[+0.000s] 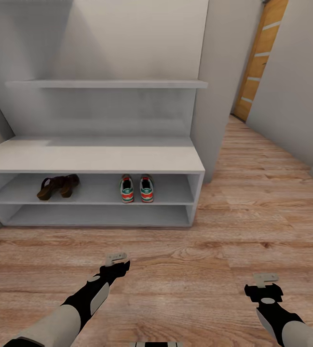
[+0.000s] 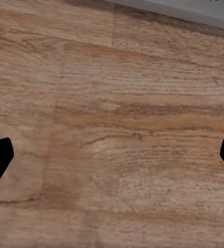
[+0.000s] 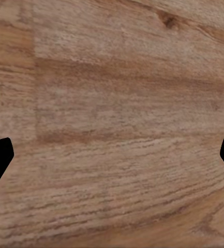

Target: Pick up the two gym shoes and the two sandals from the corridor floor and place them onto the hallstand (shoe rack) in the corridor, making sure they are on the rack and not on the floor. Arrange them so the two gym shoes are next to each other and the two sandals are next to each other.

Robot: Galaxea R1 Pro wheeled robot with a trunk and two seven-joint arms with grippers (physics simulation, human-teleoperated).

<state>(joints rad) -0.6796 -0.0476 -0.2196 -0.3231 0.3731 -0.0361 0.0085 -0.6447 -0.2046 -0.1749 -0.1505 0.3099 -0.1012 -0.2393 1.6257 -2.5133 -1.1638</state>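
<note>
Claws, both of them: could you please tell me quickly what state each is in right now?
Left claw: open, holding nothing, over bare floor.
Right claw: open, holding nothing, also over floor.

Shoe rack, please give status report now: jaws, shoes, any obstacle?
Both jaws open, empty, over floor. Gym shoes and sandals paired on shoe rack upper shelf. No obstacle seen.

White hallstand (image 1: 93, 159), upper open shelf holding sandals (image 1: 58, 186), gym shoes (image 1: 137, 188) side by side
</note>
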